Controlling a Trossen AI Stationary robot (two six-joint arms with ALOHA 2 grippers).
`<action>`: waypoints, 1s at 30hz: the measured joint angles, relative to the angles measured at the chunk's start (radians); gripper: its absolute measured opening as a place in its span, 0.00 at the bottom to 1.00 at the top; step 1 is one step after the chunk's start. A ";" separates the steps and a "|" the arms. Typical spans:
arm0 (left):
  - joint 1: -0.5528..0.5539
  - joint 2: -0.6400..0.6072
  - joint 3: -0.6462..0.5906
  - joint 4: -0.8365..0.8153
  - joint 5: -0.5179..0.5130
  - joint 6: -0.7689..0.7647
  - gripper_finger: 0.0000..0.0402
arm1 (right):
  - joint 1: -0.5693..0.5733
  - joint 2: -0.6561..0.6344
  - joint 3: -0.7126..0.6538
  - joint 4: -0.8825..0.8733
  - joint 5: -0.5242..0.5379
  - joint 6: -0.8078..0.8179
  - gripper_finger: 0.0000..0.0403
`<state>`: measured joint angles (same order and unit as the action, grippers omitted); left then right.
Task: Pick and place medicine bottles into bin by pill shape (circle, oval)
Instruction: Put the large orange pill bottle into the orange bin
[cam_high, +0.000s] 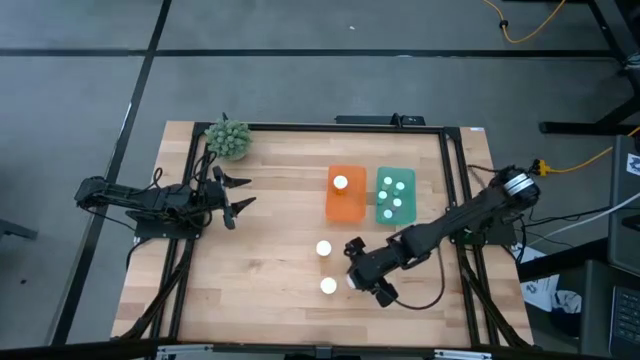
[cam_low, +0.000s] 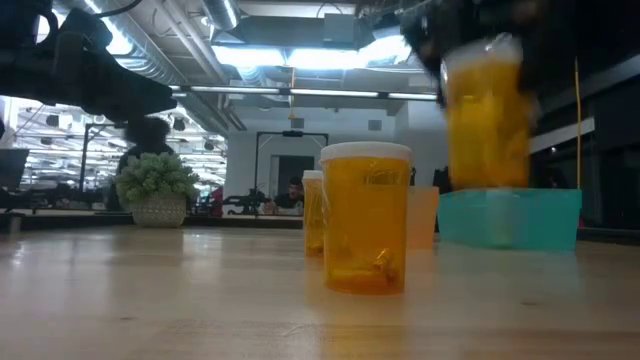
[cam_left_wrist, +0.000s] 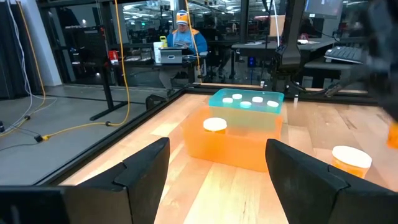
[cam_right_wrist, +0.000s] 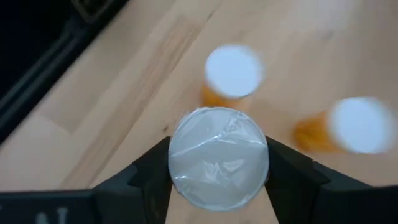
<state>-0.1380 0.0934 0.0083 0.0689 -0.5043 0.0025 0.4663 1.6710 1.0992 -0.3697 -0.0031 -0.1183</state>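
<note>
While the high view looks straight down on the pale wooden counter (cam_high: 270, 260), the right end effector (cam_high: 358, 281) sits near the front edge, its fingers closed around a white-capped orange medicine bottle (cam_high: 353, 281). Just beside it stands a second white-capped bottle (cam_high: 328, 286), and a third bottle (cam_high: 324, 248) stands a little farther back. Behind these lie an orange rectangular plastic bin (cam_high: 345, 205) holding one white-capped bottle (cam_high: 341, 183), and just beside it a teal rectangular plastic bin (cam_high: 396, 195) holding five capped bottles. The left end effector (cam_high: 238, 193) rests at the counter's left side with its fingers spread apart and nothing between them, near a small green potted plant (cam_high: 228, 138).

From the low view, the gripped bottle (cam_low: 487, 118) hangs clear above the counter in front of the teal bin (cam_low: 510, 218), while the second bottle (cam_low: 365, 216) stands upright on the wood with the third (cam_low: 314, 211) behind it.

Through the left wrist view, the two dark fingers (cam_left_wrist: 144, 168) stand wide apart, framing the orange bin (cam_left_wrist: 230, 140) and the teal bin (cam_left_wrist: 247, 102); a person sits at a desk in the room beyond.

Through the right wrist view, the fingers (cam_right_wrist: 149, 167) clamp the gripped bottle (cam_right_wrist: 218, 157) on both sides, with the two loose bottles (cam_right_wrist: 233, 71) (cam_right_wrist: 360, 124) on the counter below.
</note>
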 joint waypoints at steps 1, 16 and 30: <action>0.000 0.000 0.000 0.000 0.000 0.000 0.64 | -0.001 -0.021 0.019 -0.029 0.024 0.006 0.51; 0.000 0.000 0.000 0.000 0.000 -0.003 0.64 | -0.289 -0.131 0.105 -0.186 0.356 0.091 0.52; 0.000 0.000 0.000 0.000 0.001 -0.001 0.64 | -0.503 0.054 0.103 -0.120 0.166 0.108 0.52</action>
<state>-0.1383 0.0937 0.0085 0.0689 -0.5038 0.0017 -0.0369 1.7250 1.2024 -0.4893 0.1631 -0.0098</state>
